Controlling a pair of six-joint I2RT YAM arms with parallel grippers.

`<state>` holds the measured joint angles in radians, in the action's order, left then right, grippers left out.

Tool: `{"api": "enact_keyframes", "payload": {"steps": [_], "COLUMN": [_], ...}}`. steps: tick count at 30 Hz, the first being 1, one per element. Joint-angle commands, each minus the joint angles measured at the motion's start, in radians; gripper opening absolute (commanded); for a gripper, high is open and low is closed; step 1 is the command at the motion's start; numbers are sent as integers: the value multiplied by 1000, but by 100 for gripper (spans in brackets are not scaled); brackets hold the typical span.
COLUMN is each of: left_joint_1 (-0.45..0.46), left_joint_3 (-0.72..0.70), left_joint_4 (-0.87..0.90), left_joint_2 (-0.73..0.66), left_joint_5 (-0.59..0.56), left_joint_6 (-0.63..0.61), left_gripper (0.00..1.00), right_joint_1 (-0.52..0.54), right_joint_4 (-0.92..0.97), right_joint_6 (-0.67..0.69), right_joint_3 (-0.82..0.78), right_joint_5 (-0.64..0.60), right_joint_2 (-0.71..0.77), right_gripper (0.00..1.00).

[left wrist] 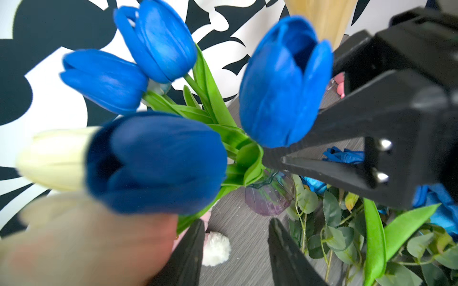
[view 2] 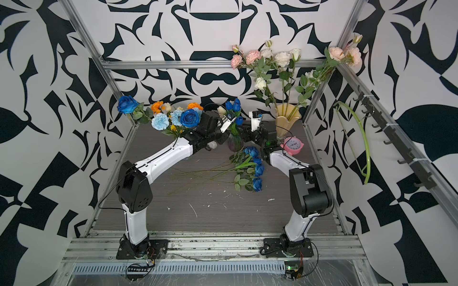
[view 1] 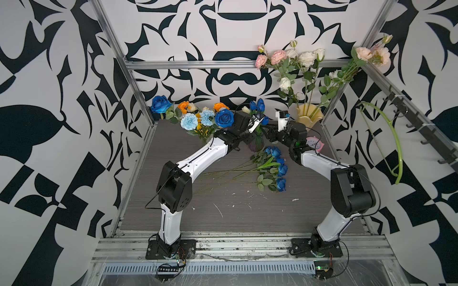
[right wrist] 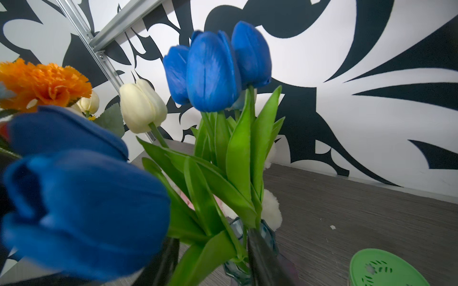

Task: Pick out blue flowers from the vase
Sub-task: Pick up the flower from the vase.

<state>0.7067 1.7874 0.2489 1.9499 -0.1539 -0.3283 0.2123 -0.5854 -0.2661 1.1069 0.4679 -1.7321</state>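
At the back middle of the grey wood-grain counter, the small purple-tinted glass vase holds the dark-blue tulips together with one cream tulip, and the risk lies in that crowding. Neither tool appears to brace the vase, so a pull on the packed stems would likely drag or tip the light glass along with them. The cream tulip could also ride out with the blue ones, and a hold on slick leaves instead of a stem could slip. Several deep-blue roses lie on the counter just in front of the vase, and more blue heads stand in the mixed bunch of blue, pale-blue and orange flowers at the back left. The right tool has its fingers either side of the stems and leaves just above the vase's rim, with a middling gap; whether they press on them I cannot tell. The left tool gapes empty near the vase, only counter and a white pom-pom in view between its fingers.
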Motion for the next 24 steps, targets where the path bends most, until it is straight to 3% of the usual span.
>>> {"api": "enact_keyframes", "payload": {"steps": [1,7,15,24], "left_joint_1": [-6,-9,-20,-35], "left_joint_3": [30,45,40,26], "left_joint_4": [14,24,39,37], "left_joint_2": [11,14,7,-2], "left_joint_5": [1,-1,-4,-1], "left_joint_6": [11,5,2,18], "left_gripper": [46,46,47,47], "right_joint_1": [0,0,-4,-12], "right_joint_4": [-50,-59,-40,21], "right_joint_6": [-14,-30,-24,37], "right_joint_3": [63,83,72,31], "right_joint_5": [33,51,17,-63], "right_joint_2": [-2,-39,4,157], "right_gripper": [37,26,0,0]}}
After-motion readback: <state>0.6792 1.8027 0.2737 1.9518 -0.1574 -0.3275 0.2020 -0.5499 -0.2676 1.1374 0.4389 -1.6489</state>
